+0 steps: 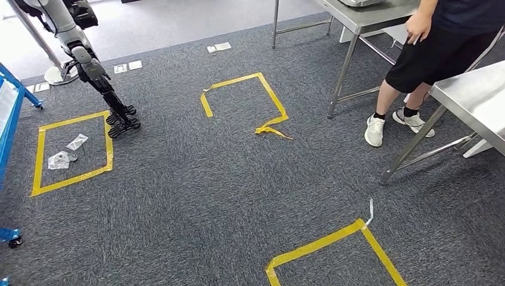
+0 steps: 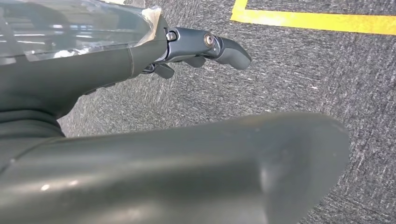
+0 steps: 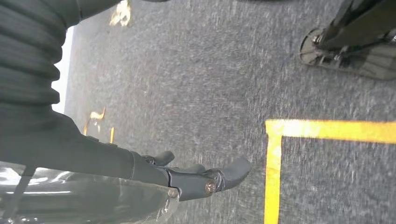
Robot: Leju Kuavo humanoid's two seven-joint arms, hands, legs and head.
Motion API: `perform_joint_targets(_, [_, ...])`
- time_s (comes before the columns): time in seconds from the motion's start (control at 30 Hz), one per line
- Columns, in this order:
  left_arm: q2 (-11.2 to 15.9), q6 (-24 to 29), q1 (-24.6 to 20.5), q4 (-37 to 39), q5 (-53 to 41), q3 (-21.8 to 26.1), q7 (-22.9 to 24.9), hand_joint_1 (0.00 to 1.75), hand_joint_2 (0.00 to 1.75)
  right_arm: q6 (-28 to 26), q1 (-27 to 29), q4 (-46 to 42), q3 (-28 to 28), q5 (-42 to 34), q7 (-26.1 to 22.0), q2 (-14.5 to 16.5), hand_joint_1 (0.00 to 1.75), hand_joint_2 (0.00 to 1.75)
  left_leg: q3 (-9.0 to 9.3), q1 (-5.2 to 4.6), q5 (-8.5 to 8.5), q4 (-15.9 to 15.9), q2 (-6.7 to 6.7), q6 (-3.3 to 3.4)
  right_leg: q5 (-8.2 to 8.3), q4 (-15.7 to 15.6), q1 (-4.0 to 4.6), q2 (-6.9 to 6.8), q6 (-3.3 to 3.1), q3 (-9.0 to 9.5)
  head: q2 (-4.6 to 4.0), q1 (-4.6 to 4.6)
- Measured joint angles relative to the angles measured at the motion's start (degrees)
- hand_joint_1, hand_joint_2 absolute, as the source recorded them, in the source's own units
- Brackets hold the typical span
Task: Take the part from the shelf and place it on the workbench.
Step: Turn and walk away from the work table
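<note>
Right, from the head camera I'm looking down at grey carpet [image 1: 196,196] marked with yellow tape squares. Two small clear bags [image 1: 59,159] lie inside the left tape square [image 1: 39,155]; whether either one is the part, I cannot tell. The blue shelf frame [image 1: 9,119] runs along the left edge, and a steel workbench [image 1: 476,95] stands at the right, with a person [image 1: 429,53] in dark shorts beside it. A silver and black legged robot stands at the upper left, its dark feet on the floor just beside that square's corner; I cannot say whose it is. On my left wrist camera the left hand [image 2: 140,60] has its fingers stretched out, clear plastic [image 2: 70,28] lying against them. The right hand [image 3: 187,179] looks the same, shiny plastic [image 3: 84,200] alongside. Whether either hand grips anything I cannot tell
</note>
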Motion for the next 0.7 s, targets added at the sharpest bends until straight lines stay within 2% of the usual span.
perform_joint_targets(0.07, [0.0, 0.0, -0.1, 0.0, 0.0, 0.0, -0.2, 0.0, 0.0, 0.0, 0.2, 0.0, 0.0, -0.1, 0.1, 0.0, 0.0, 1.75, -3.0, 0.09, -3.82, 6.5, 2.96, -0.41, 0.09, -0.1, 0.04, -1.43, -0.57, -0.11, 0.0, -0.34])
perform_joint_targets(0.1, [0.0, 0.0, -0.1, 0.0, 0.0, 0.0, -0.2, 0.0, 0.0, 0.1, 0.3, 0.0, 0.0, -0.2, 0.3, 0.0, 0.0, 1.75, -4.86, 0.23, -5.61, 10.5, 3.53, -0.61, 0.06, -0.1, 0.13, -2.28, -0.74, -0.18, 0.0, -0.45])
perform_joint_targets(0.13, [0.0, -0.1, -0.1, 0.0, 0.0, 0.0, -0.1, 0.0, 0.0, 0.1, 0.4, 0.0, 0.0, -0.3, 0.4, 0.1, 0.0, 1.75, -6.28, 0.38, -6.62, 13.5, 3.8, -0.77, 0.04, 0.0, 0.19, -3.11, -0.77, -0.24, 0.0, -0.45])
perform_joint_targets(0.17, [0.0, -0.1, 0.0, 0.0, -0.2, 0.0, 0.1, 0.0, 0.0, 0.1, 0.4, 0.0, 0.0, -0.3, 0.6, 0.1, 0.0, 1.75, -6.77, 0.53, -6.56, 14.6, 4.02, -0.91, 0.01, 0.0, 0.23, -3.9, -0.76, -0.33, 0.0, -0.48])
perform_joint_targets(0.2, [0.0, -0.1, 0.1, 0.0, -0.3, 0.0, 0.3, 0.0, 0.0, 0.2, 0.4, 0.0, 0.0, -0.4, 0.7, 0.2, 0.0, 1.75, -6.1, 0.68, -5.52, 13.5, 4.3, -1.0, -0.02, 0.0, 0.22, -4.59, -0.74, -0.4, 0.0, -0.48])
perform_joint_targets(0.23, [0.1, 0.0, 0.1, 0.0, -0.3, 0.0, 0.5, 0.0, 0.0, 0.2, 0.4, 0.0, 0.0, -0.4, 0.8, 0.3, 0.0, 1.75, -4.23, 0.82, -3.77, 10.1, 4.98, -1.05, -0.08, 0.0, 0.2, -5.22, -0.69, -0.4, 0.0, -0.49])
perform_joint_targets(0.3, [0.1, 0.4, 0.0, 0.0, -0.3, 0.0, 0.5, 0.0, 0.0, 0.4, 0.4, 0.0, 0.0, -0.1, 0.8, 0.5, 0.0, 1.75, 0.21, 0.87, -0.92, 2.2, 7.54, -0.95, -0.37, 0.1, 0.49, -6.34, -0.33, -0.2, 0.0, -0.5])
perform_joint_targets(0.33, [0.1, 0.7, -0.1, 0.0, -0.1, 0.0, 0.5, 0.0, 0.0, 0.5, 0.3, 0.0, 0.0, 0.2, 0.7, 0.5, 0.0, 1.75, 1.6, 0.77, -0.26, -0.3, 8.41, -0.75, -0.54, 0.1, 0.7, -6.88, -0.07, -0.09, 0.0, -0.39])
perform_joint_targets(0.37, [0.1, 1.0, -0.2, 0.0, 0.1, 0.0, 0.5, 0.0, 0.0, 0.6, 0.3, 0.0, 0.0, 0.6, 0.6, 0.4, 0.0, 1.75, 2.09, 0.58, -0.15, -1.4, 8.7, -0.47, -0.68, 0.1, 0.89, -7.4, 0.24, 0.15, 0.0, -0.27])
perform_joint_targets(0.43, [0.1, 1.5, -0.2, 0.0, 0.7, 0.2, 0.4, 0.0, 0.0, 0.8, 0.0, 0.0, 0.1, 1.5, 0.5, 0.3, 0.0, 1.75, 1.92, 0.29, 0.06, -1.7, 7.35, 0.36, -0.8, 0.0, 0.92, -8.42, 0.85, 0.46, 0.0, -0.08])
perform_joint_targets(0.47, [0.1, 1.7, -0.1, 0.0, 1.0, 0.3, 0.4, 0.0, 0.0, 0.9, -0.2, 0.0, 0.3, 1.9, 0.4, 0.3, 0.0, 1.75, 1.9, 0.24, 0.28, -1.9, 6.7, 0.81, -1.1, 0.3, 0.78, -7.98, 1.15, 0.47, 0.0, -0.05])
perform_joint_targets(0.53, [0.2, 2.1, -0.1, 0.0, 1.3, 0.6, 0.3, 0.0, 0.0, 1.2, -0.4, 0.0, 0.6, 2.5, 0.3, 0.3, 0.0, 1.75, 1.89, 0.42, 0.83, -2.3, 5.44, 1.69, -3.11, 4.0, 0.57, -5.01, 1.24, -1.22, 0.0, 0.13])
perform_joint_targets(0.57, [0.2, 2.2, -0.1, 0.0, 1.4, 0.6, 0.3, 0.0, 0.0, 1.4, -0.5, 0.0, 0.7, 2.8, 0.3, 0.2, 0.0, 1.75, 1.74, 0.39, 0.97, -2.3, 4.79, 1.94, -4.74, 7.6, 0.43, -3.11, 1.04, -2.93, 0.0, 0.24])
perform_joint_targets(0.6, [0.2, 2.4, -0.1, 0.0, 1.5, 0.7, 0.3, 0.0, 0.0, 1.6, -0.5, 0.0, 0.8, 3.0, 0.3, 0.2, 0.0, 1.75, 1.58, 0.38, 1.09, -2.3, 4.01, 2.15, -6.37, 11.8, 0.43, -1.96, 0.84, -5.02, 0.0, 0.3])
perform_joint_targets(0.63, [0.1, 2.6, -0.1, 0.0, 1.7, 0.8, 0.3, 0.0, 0.0, 1.9, -0.5, 0.0, 0.9, 3.3, 0.4, 0.2, 0.0, 1.75, 1.47, 0.32, 1.17, -2.3, 3.15, 2.26, -7.5, 15.4, 0.43, -1.44, 0.83, -6.84, 0.0, 0.31])
perform_joint_targets(0.67, [0.1, 2.7, 0.0, 0.0, 1.8, 0.9, 0.3, 0.0, 0.0, 2.1, -0.6, 0.0, 1.0, 3.5, 0.5, 0.2, 0.0, 1.75, 1.41, 0.28, 1.23, -2.2, 2.25, 2.3, -7.77, 17.3, 0.43, -1.23, 1.04, -7.87, 0.0, 0.32])
perform_joint_targets(0.7, [0.1, 2.8, 0.0, 0.0, 1.8, 1.0, 0.3, 0.0, 0.0, 2.3, -0.6, 0.0, 1.1, 3.7, 0.6, 0.1, 0.0, 1.75, 1.42, 0.26, 1.28, -2.2, 1.36, 2.29, -7.03, 16.7, 0.41, -1.11, 1.44, -7.75, 0.0, 0.32])
